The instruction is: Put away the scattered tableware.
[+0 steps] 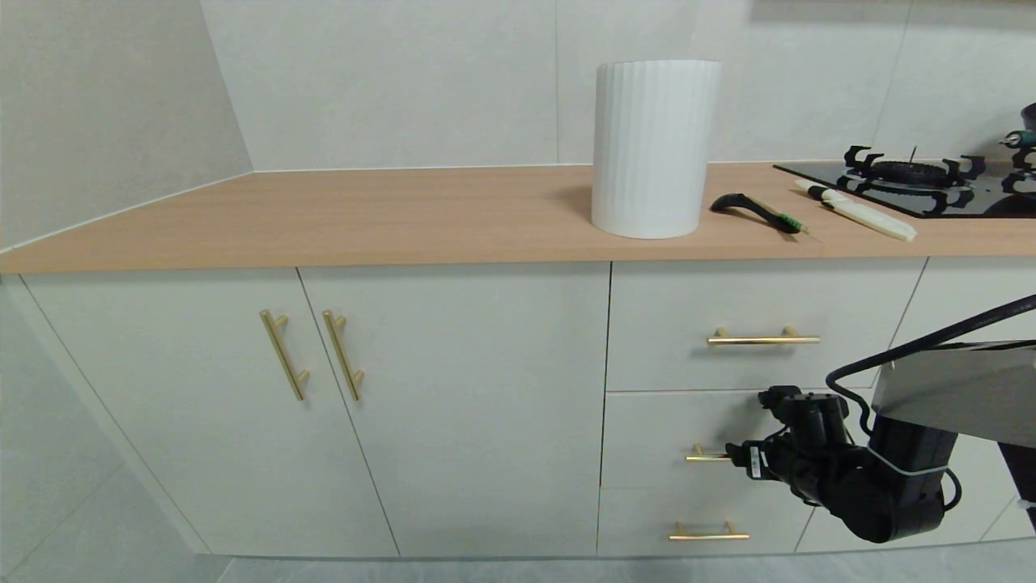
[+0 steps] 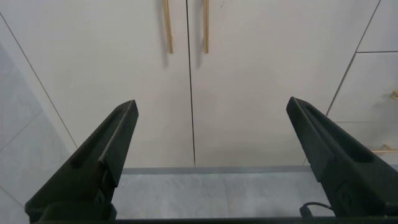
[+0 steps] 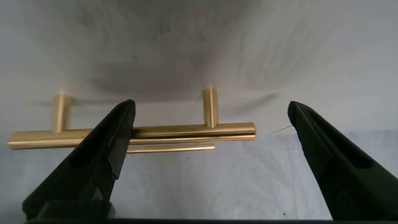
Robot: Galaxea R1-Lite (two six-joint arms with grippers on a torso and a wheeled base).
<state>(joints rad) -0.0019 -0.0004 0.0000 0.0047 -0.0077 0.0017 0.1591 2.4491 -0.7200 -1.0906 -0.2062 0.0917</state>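
A black-handled utensil (image 1: 757, 210) with a green end and a long white utensil (image 1: 862, 214) lie on the wooden counter (image 1: 364, 214), to the right of a tall white ribbed container (image 1: 654, 150). My right gripper (image 1: 740, 458) is low in front of the drawers, at the middle drawer's gold handle (image 1: 702, 457). In the right wrist view that handle (image 3: 134, 132) lies just ahead of the open right gripper (image 3: 211, 109), with nothing held. My left gripper (image 2: 211, 104) is open and empty, facing the two cabinet doors (image 2: 249, 81) near the floor.
A black gas hob (image 1: 914, 182) sits at the counter's right end. Below the counter are two doors with gold handles (image 1: 312, 355) and a drawer stack with a top, a middle and a bottom handle (image 1: 708, 534). Walls close the left corner.
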